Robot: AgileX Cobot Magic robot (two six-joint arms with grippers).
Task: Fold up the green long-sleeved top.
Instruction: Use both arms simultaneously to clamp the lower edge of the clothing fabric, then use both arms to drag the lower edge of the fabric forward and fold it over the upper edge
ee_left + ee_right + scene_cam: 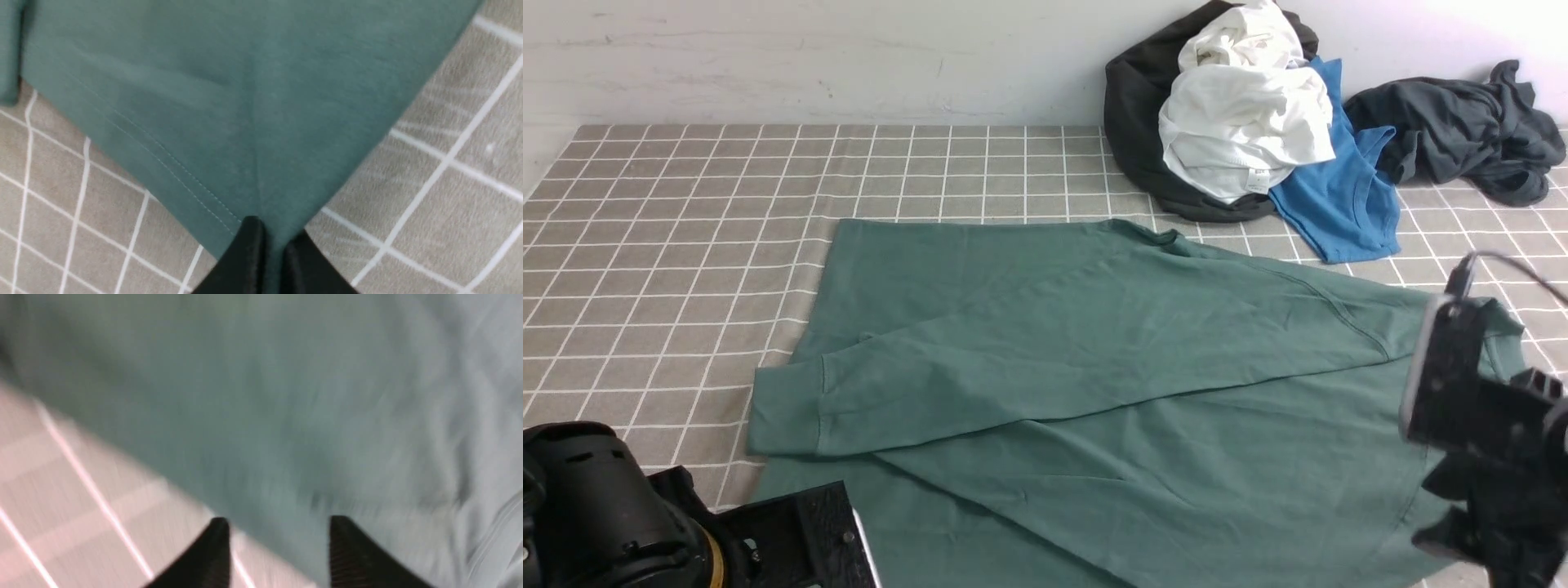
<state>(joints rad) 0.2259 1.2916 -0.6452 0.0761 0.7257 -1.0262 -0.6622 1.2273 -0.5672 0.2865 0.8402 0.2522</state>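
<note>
1. Lying spread on the desk, the green long-sleeved top fills the middle and near part of the front view and reaches toward the robot's right.
2. Colour is a dull dark green, plain. The fabric is mostly flat with shallow creases.
3. The neck sits at the right and the body runs across to the left.
4. One long sleeve is folded diagonally across the body. Its cuff ends at the top's left side.
5. Left pincer is pressed together on a corner of the hem, with green cloth pinched between the black fingers and a double stitch line alongside.
6. Right pincer has its fingers spread with nothing between them. It is over the top's edge where it meets the desk, and this view is badly blurred.
7. Right arm hides the top's right edge in the front view.
8. The desk cover is grey-beige with a white grid.
9. At far right is a heap made of a black garment, a white garment and a bright blue shirt, with a dark grey garment beside it.
</note>
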